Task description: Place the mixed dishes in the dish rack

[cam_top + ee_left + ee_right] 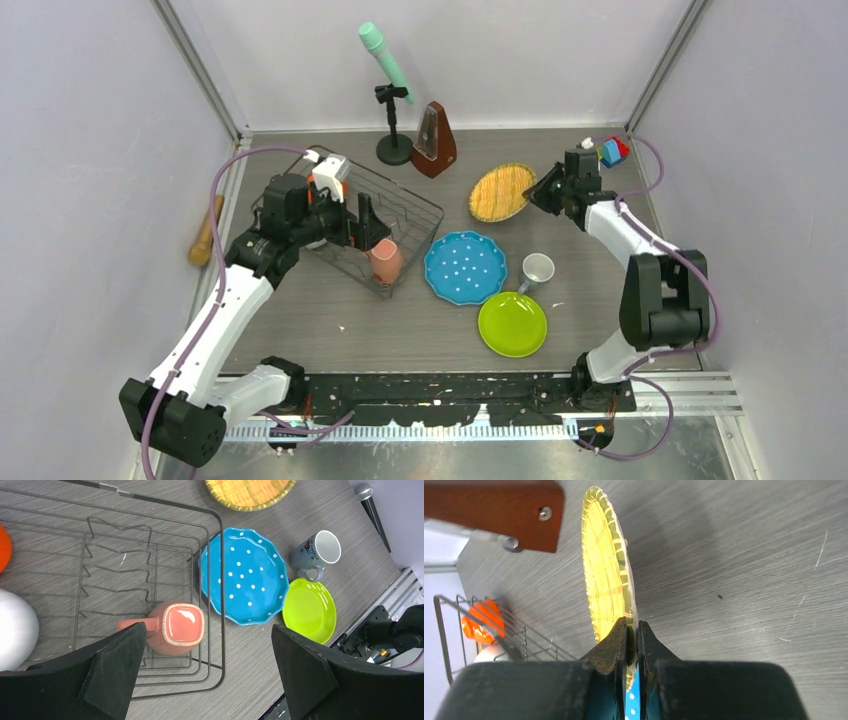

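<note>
The yellow woven-look plate (609, 580) is tilted on edge at the back right of the desk (400, 330), its rim pinched between the closed fingers of the right gripper (632, 630). Whether its far edge touches the desk cannot be told.

The dish rack (405, 205) sits at the left, with the pinkish-tan mug (177, 627) in its near corner and the orange bowl (4, 547) and white bowl (15, 630) at its other end. The left gripper (208, 626) hovers above the mug with its fingers wide apart, holding nothing.

Just beside the rack lies the blue white-dotted scalloped plate (465, 267), with the lime-green plate (512, 324) and the small grey mug (536, 270) close by.

A brown metronome (435, 142) and a black microphone stand (392, 130) stand at the back of the grey wood-grain desk, which is enclosed by pale walls.
</note>
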